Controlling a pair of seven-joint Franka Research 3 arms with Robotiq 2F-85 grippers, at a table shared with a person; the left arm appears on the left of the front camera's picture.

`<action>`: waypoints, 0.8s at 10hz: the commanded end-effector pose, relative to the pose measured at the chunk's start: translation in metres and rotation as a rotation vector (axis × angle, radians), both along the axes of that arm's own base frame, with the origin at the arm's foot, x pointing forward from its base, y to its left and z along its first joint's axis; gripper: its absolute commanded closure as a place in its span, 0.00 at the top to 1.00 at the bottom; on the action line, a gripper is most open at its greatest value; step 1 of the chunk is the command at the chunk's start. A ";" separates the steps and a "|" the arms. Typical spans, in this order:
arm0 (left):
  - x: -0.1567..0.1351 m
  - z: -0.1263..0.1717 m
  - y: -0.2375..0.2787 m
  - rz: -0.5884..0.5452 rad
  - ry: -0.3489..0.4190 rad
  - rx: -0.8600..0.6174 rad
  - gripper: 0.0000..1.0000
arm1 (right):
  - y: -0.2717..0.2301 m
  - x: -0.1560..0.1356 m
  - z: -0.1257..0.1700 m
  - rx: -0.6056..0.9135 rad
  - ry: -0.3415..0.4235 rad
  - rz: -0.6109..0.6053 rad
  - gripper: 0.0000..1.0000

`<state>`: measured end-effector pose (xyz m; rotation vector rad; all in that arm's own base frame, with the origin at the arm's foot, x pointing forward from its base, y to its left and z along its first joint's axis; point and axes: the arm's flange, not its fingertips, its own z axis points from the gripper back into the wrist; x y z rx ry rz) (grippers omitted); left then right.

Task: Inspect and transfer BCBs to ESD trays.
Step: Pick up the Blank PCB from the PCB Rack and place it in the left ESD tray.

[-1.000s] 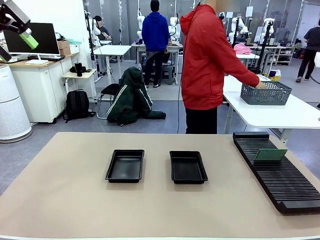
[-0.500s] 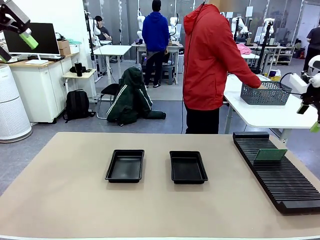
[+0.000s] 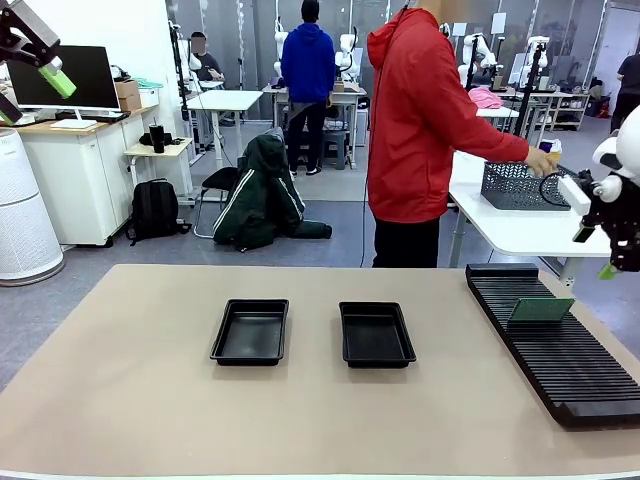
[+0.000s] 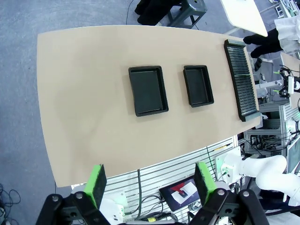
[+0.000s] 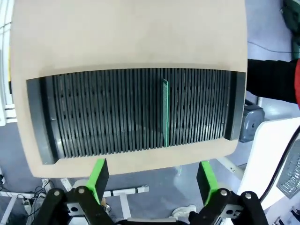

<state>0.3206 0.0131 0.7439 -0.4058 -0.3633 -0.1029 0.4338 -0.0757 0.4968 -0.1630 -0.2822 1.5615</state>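
Front and wrist views, opening stage of the board transfer. On the beige rectangular table (image 3: 120, 400), two shallow black rectangular plastic trays are set side by side near the centre, apart from each other: the left tray (image 3: 250, 331) at 9 o'clock of the right tray (image 3: 376, 334). Both are seen to be empty. A long black ribbed slotted rack (image 3: 575, 370) is laid along the table's 3 o'clock side. One thin flat green rectangular circuit board (image 3: 540, 309) is stood on edge in a slot toward the rack's 12 o'clock end; no other board is seen in the rack.

The right gripper (image 3: 615, 262) is held in the air at about 1 o'clock of the board, well clear of it, jaws spread wide and empty. In the right wrist view the board is seen edge-on as a line running from 12 to 6 o'clock, slightly toward 3 o'clock of the gap between the fingers. The left gripper (image 4: 149, 180) is raised high off the table's 9 o'clock side, jaws likewise released and empty.

At the 12 o'clock side, a person in a red jacket (image 3: 420, 130) is turned toward a grey mesh basket (image 3: 515, 188) on a white side table.

The step in hand is judged to be the approach for the first pick. A small sideways correction, a descent over the board's top edge, a closing across its thickness and a straight lift out of the slot would be called for next.
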 end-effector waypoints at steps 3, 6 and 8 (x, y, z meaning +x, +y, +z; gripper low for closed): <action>0.000 -0.001 0.000 0.003 0.008 0.009 1.00 | -0.004 0.011 -0.049 0.038 -0.030 0.026 1.00; 0.000 -0.001 0.000 0.003 0.008 0.009 1.00 | -0.008 0.025 -0.074 0.072 -0.021 0.043 1.00; 0.000 -0.001 0.000 0.003 0.008 0.009 1.00 | -0.009 0.036 -0.091 0.081 -0.006 0.047 1.00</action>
